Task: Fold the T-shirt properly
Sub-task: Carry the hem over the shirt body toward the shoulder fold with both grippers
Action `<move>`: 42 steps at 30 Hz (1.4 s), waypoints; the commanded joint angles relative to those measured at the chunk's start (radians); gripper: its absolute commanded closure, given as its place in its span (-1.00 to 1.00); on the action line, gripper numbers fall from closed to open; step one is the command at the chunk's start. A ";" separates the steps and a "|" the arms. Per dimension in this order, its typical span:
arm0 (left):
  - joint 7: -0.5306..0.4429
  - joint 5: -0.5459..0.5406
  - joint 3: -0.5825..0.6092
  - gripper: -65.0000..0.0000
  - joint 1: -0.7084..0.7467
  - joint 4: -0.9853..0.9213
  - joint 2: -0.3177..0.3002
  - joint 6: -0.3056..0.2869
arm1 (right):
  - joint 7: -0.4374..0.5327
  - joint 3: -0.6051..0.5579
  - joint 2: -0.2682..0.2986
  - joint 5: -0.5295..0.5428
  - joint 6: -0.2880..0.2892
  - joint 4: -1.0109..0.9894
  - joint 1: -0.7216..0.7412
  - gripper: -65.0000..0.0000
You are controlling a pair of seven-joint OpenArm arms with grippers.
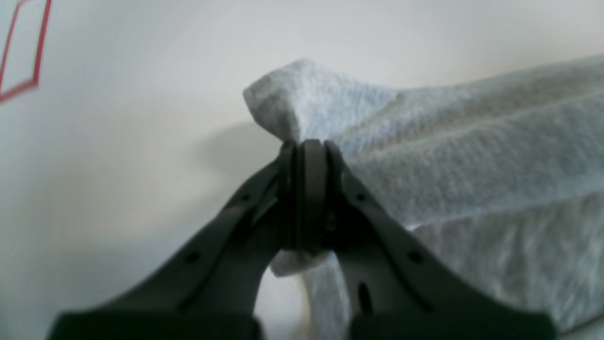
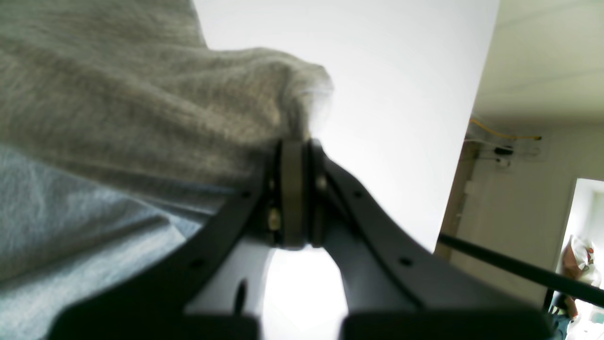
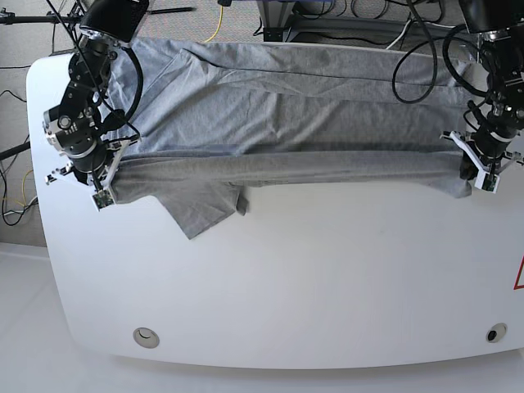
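Bare white table (image 3: 286, 278) nearest. Shirt (image 3: 278, 106) spread across far half, near edge lifted into a taut band, one sleeve drooping near-left. Left hand (image 1: 306, 156) clamped on shirt's right corner; right hand (image 2: 295, 156) clamped on left corner. Risk: uneven pull skews the fold, or thin pinch slips out and drops cloth. Cables (image 3: 409, 49) beyond table, red mark (image 3: 518, 274) far right.

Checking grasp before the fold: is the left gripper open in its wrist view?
No, the left gripper is shut, pinching a bunched edge of the T-shirt.
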 commanded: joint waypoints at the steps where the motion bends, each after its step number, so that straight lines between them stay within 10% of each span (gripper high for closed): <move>1: -0.025 -0.005 -0.016 0.98 0.027 0.050 -0.023 0.020 | -0.001 0.014 0.019 -0.010 -0.009 0.047 -0.010 0.99; 32: -0.006 -0.001 -0.016 1.00 0.138 0.068 -0.039 0.019 | -0.050 0.037 0.005 -0.045 -0.009 0.016 -0.077 0.99; 42: 0.047 -0.001 -0.005 0.72 0.126 0.072 -0.037 0.024 | -0.059 0.029 0.007 -0.012 -0.009 0.015 -0.081 -0.05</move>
